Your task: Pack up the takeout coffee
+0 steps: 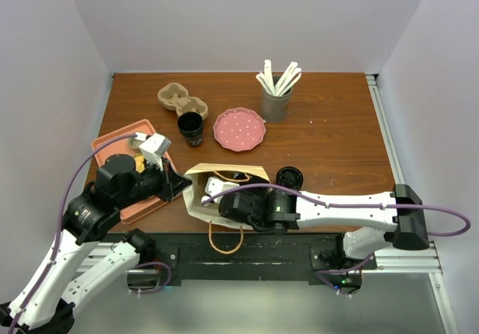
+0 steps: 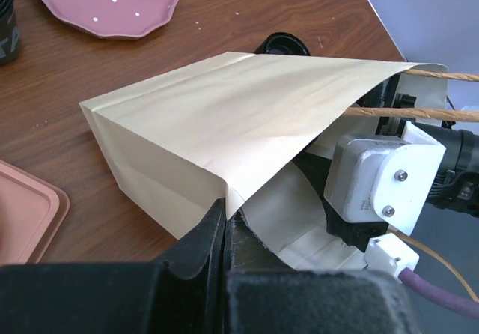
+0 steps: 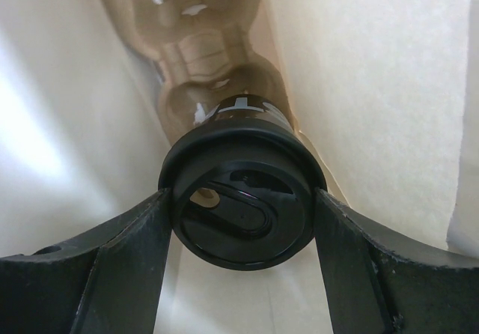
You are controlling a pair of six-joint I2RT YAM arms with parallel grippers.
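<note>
**Cup inside the bag, both grippers at work**

Your left gripper (image 2: 224, 218) is pinched tight on an edge of the mouth of the bag (image 2: 224, 117). The bag stands upright at the near edge of the table (image 1: 329, 132). Your right arm reaches in through that mouth. Deep inside, your right gripper (image 3: 243, 195) has its jaws spread wide, pressed against either side of the black lid of the cup (image 3: 238, 117), so the cup is gripped. The cup's far end meets a brown carrier (image 3: 187, 49), also in the bag. You cannot tell from here whether the cup is seated in it. Outside, a loose lid (image 1: 290, 177) lies just beside the bag. A second cup (image 1: 191, 128), uncovered, stands farther back next to the plate (image 1: 239, 129).
</note>
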